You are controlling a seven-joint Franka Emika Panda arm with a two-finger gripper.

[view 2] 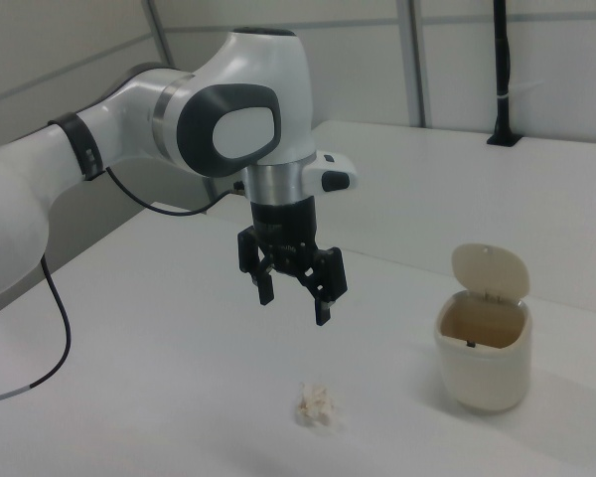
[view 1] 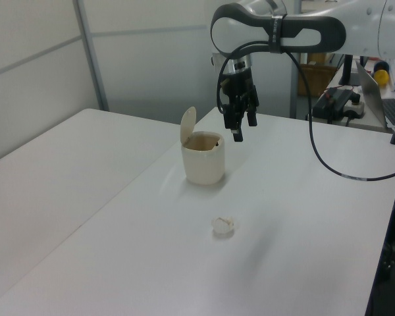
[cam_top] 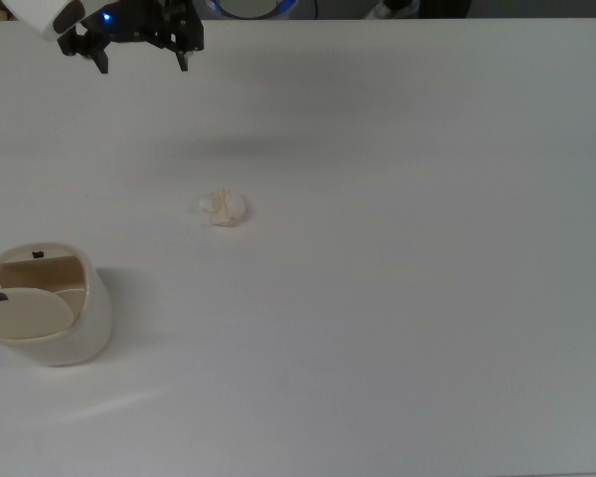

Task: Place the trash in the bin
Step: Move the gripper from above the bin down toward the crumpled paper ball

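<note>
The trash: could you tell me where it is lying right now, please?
The trash lies on the bare table near the top view's centre, apart from the bin at the top view's lower left, with the open gripper hanging empty.

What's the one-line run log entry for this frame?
gripper: open, empty, raised above table | trash: on table, untouched | bin: upright, flap open, apart from trash | phase: pre-grasp
</note>
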